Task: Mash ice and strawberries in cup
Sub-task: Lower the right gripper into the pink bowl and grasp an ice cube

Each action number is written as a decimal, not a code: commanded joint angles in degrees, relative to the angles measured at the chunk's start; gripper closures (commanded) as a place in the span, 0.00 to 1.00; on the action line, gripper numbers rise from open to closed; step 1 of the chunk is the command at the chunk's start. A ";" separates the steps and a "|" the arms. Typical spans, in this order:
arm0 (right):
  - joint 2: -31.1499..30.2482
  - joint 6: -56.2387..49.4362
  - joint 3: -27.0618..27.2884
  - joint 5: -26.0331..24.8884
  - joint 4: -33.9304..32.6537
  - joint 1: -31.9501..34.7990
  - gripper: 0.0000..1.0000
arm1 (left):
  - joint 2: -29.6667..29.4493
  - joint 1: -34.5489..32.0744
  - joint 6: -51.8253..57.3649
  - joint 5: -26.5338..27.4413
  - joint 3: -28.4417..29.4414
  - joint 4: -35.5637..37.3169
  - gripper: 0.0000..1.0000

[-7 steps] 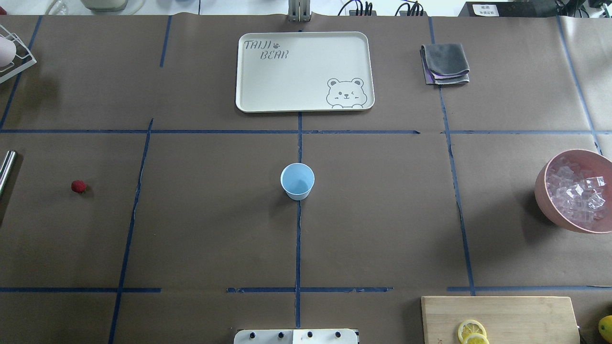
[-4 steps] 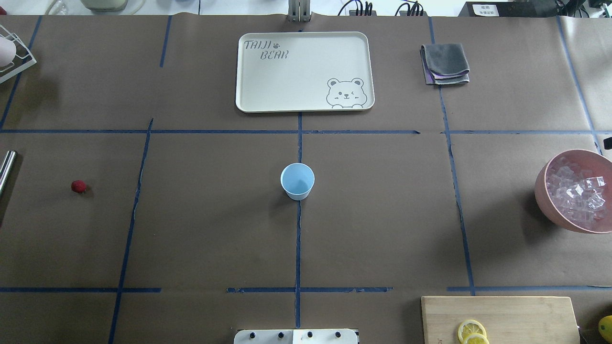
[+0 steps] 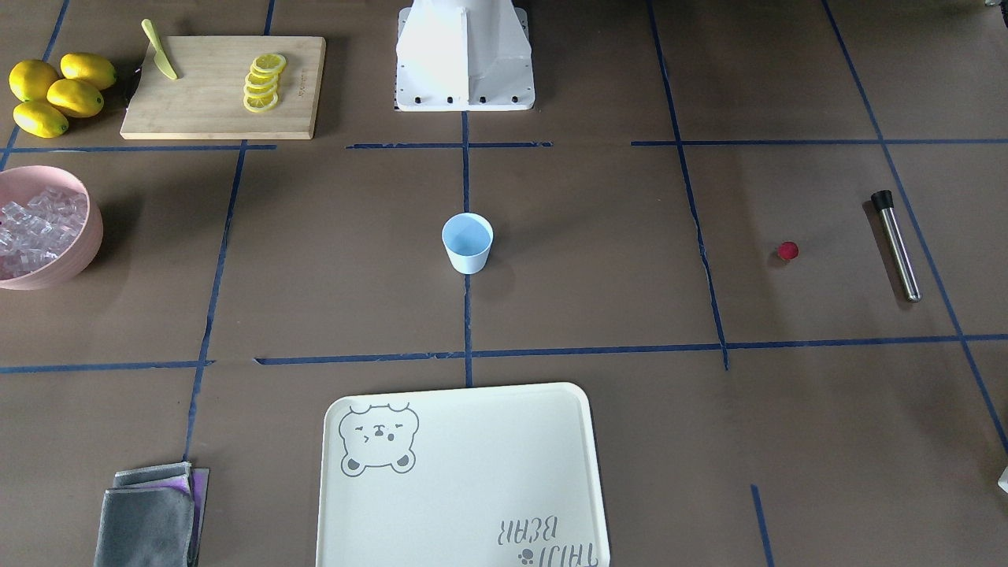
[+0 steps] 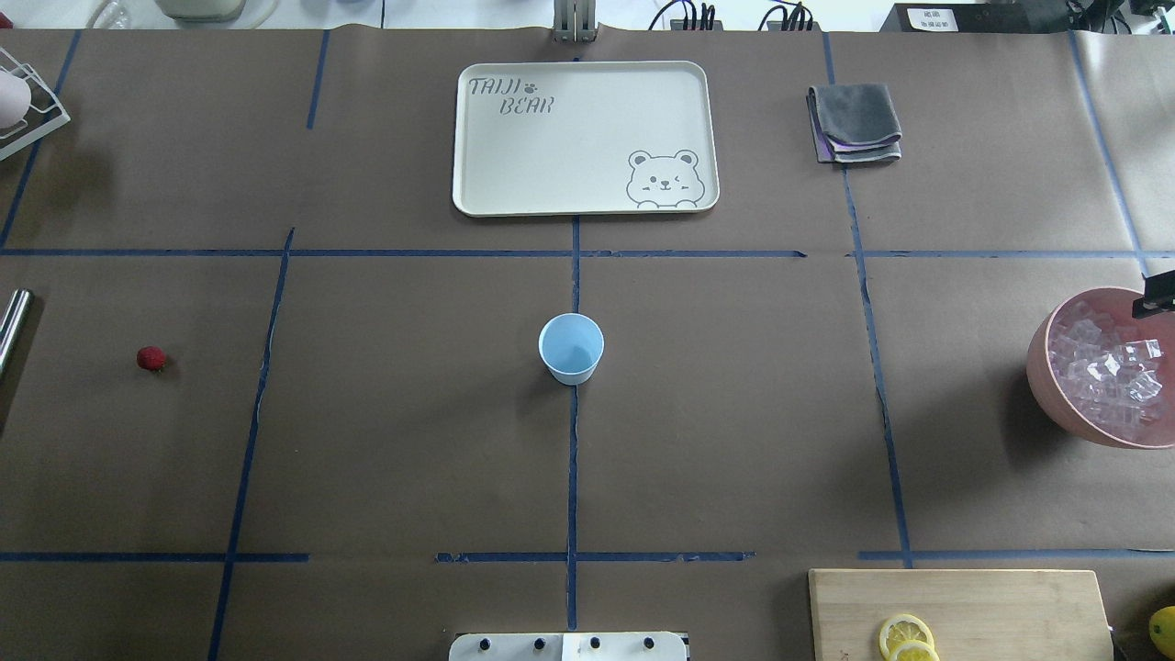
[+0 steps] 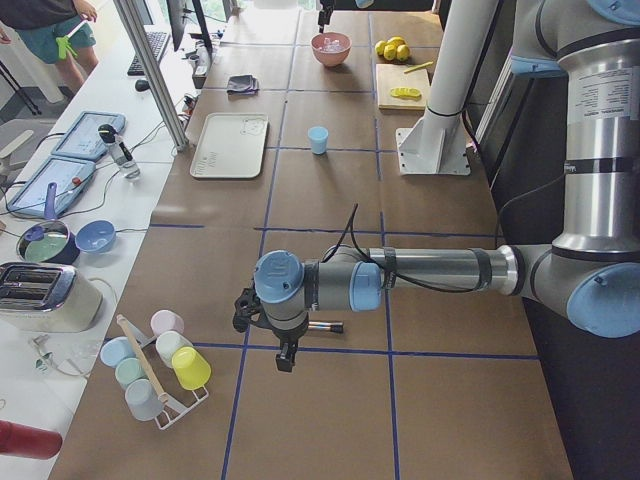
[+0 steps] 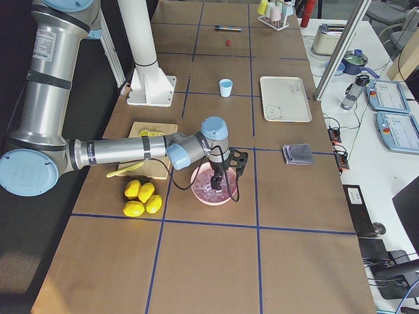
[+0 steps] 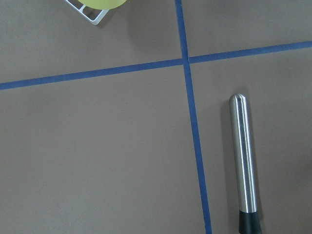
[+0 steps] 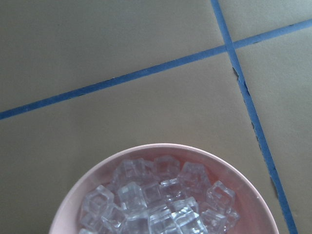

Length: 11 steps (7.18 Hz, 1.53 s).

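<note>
The light-blue cup point(image 4: 571, 347) stands upright at the table's middle and looks empty; it also shows in the front view point(image 3: 468, 242). The red strawberry point(image 4: 151, 358) lies alone far to the cup's left. Several ice cubes point(image 4: 1106, 367) fill the pink bowl point(image 4: 1042, 367) at the right edge. The right wrist view shows the ice point(image 8: 156, 200) just below the camera. My right gripper point(image 6: 218, 178) hangs over the bowl; only a black sliver point(image 4: 1155, 298) shows overhead, but the gripper is open. My left gripper point(image 5: 285, 350) hovers by a steel muddler point(image 7: 243, 161); it is open.
A cream bear tray point(image 4: 514, 184) lies beyond the cup and a folded grey cloth point(image 4: 856, 122) to its right. A cutting board point(image 3: 189, 102) with lemon slices and whole lemons point(image 3: 55, 93) sits near the bowl. A rack of cups point(image 5: 155, 365) stands at the left end.
A black part of my right gripper has come into the overhead view at the right edge and moved in over the pink bowl's far rim. The cup, strawberry and bowl have not moved.
</note>
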 commanded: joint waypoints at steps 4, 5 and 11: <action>-1.60 2.78 -3.03 -1.51 3.34 -4.49 0.19 | -0.09 0.08 0.00 0.00 -0.71 -0.16 0.00; -1.51 2.69 -3.30 -1.69 3.25 -4.49 0.22 | -0.09 0.08 0.00 0.00 -0.80 -0.16 0.00; 1.03 2.25 -6.28 -1.61 3.34 -4.58 0.33 | -0.09 0.08 0.00 0.00 -1.15 -0.16 0.00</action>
